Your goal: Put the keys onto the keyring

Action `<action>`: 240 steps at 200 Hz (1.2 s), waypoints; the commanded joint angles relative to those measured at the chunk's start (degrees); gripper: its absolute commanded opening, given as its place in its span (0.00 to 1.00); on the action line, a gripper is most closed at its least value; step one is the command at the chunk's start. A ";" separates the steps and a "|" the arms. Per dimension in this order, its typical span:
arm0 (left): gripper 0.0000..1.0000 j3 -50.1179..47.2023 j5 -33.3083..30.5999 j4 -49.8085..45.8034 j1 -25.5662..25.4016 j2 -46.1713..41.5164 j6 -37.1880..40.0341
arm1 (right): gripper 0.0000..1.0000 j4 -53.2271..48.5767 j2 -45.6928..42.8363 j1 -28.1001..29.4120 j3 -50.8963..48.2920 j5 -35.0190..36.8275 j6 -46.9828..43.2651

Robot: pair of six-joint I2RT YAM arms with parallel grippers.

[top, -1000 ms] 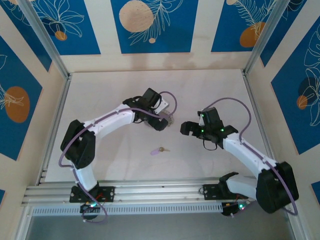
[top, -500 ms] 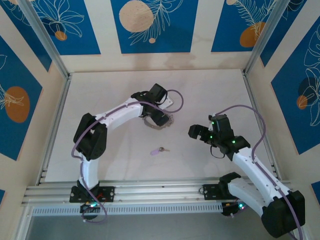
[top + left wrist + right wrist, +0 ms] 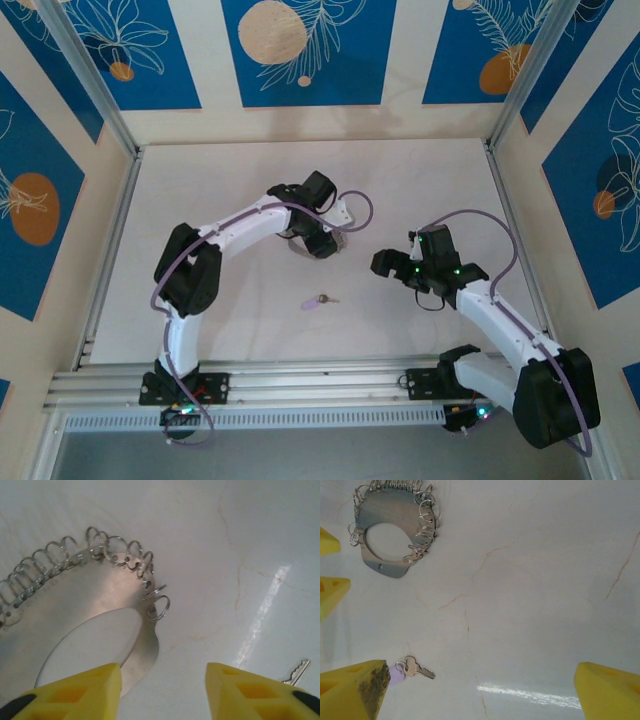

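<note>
The keyring [image 3: 70, 600] lay flat on the tabletop [image 3: 230, 200], directly under the left fingers [image 3: 75, 692]. In the left wrist view one finger hung over the ring's grey metal, close to its oval hole. The other hung over bare tabletop, so the ring's right edge and its last small loops sat in the gap. Those fingers stood apart, gripping nothing. I judged that a pinch on that edge would need them lowered before closing.

The key [image 3: 320, 299] lay well apart from the ring, on the near side and roughly between the two arms. Its long axis ran left to right, lilac head to the left and blade to the right. The right fingers [image 3: 357, 690] were spread wide and empty. From above, neither arm looked clearly closer to the key.

The right wrist view showed ring and key together, and the tips of the left fingers at the ring's side. The left wrist view caught just the tip of the key's blade at its lower right corner, but it showed the loops one by one.
</note>
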 commanded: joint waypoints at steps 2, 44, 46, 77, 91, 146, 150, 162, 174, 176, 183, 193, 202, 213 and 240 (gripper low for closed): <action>0.43 -2.15 3.79 1.45 0.03 0.31 2.89 | 0.95 2.87 0.78 -0.77 -0.45 -3.08 0.98; 0.32 -3.87 3.18 2.96 -0.25 1.43 5.19 | 0.95 5.95 2.50 -2.04 -1.12 -4.42 2.05; 0.32 -3.98 2.95 2.95 -0.27 1.56 5.35 | 0.95 6.05 2.53 -2.11 -1.14 -4.48 2.11; 0.35 -5.97 -1.13 5.17 -2.03 2.84 7.71 | 0.95 6.88 2.37 -3.06 -1.50 -5.90 2.51; 0.36 -7.29 -2.69 6.89 -2.62 2.70 8.44 | 0.95 6.91 2.09 -3.36 -1.62 -6.30 2.47; 0.36 -13.78 -6.92 16.50 -3.40 0.25 9.36 | 0.95 7.76 1.49 -4.26 -2.22 -7.64 2.59; 0.35 -14.10 -7.03 17.16 -3.45 0.04 9.38 | 0.95 7.91 1.51 -4.34 -2.27 -7.72 2.68; 0.35 -15.03 -7.08 18.74 -3.49 -0.47 9.20 | 0.95 8.18 1.51 -4.39 -2.23 -7.93 2.86; 0.32 -15.99 -6.95 20.28 -3.46 -1.15 8.87 | 0.95 8.31 1.40 -4.47 -2.25 -7.93 3.11; 0.31 -16.15 -6.92 20.55 -3.51 -1.17 8.84 | 0.95 8.38 1.40 -4.47 -2.22 -7.99 3.12; 0.30 -16.79 -7.07 21.76 -3.61 -1.59 8.45 | 0.95 8.55 1.25 -4.54 -2.24 -7.95 3.34; 0.29 -17.90 -7.39 23.74 -3.65 -2.24 7.73 | 0.95 9.03 1.13 -4.61 -2.35 -7.94 3.64; 0.29 -18.73 -7.97 25.67 -3.78 -2.56 7.10 | 0.95 9.72 1.05 -4.70 -2.55 -8.10 4.06; 0.29 -19.13 -8.14 26.55 -3.94 -2.81 6.81 | 0.95 10.57 1.05 -4.80 -2.78 -8.33 4.59; 0.28 -20.34 -8.72 28.10 -3.92 -3.23 8.12 | 0.95 12.43 1.23 -5.00 -3.42 -8.80 5.15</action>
